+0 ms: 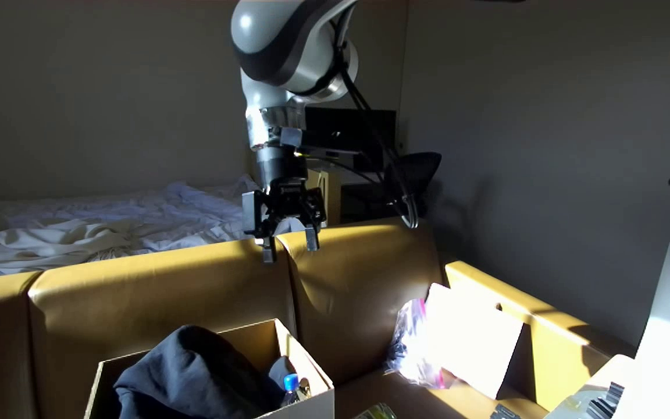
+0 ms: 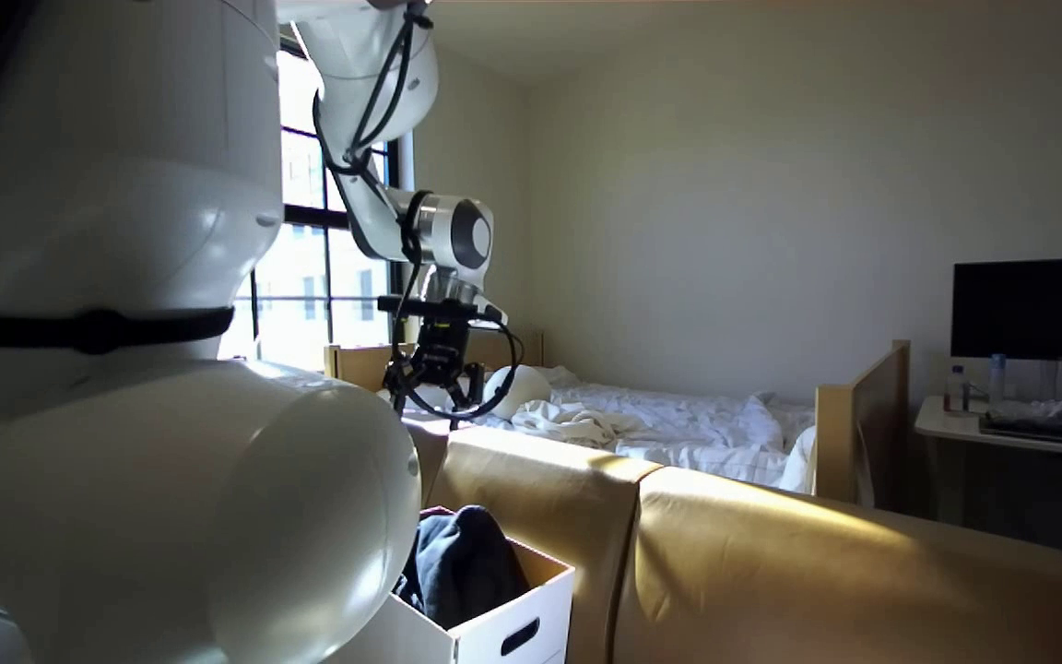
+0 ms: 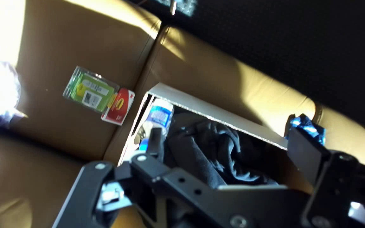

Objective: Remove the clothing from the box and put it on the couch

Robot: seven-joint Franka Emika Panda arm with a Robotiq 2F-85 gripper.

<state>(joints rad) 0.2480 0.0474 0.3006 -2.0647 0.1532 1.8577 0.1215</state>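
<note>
The clothing is a dark navy, crumpled garment in the box; part of it rises above the rim. It also shows in an exterior view and in the wrist view. The box stands on the seat of the mustard-yellow couch, against the backrest. My gripper is open and empty, well above the box, at about the height of the couch back's top edge. In the wrist view the spread fingers frame the clothing from above without touching it. The garment's lower part is hidden.
A blue-capped bottle lies in the box corner. Green and red packages lie on the seat beside it. A plastic bag and a white board are near the armrest. A bed stands behind the couch.
</note>
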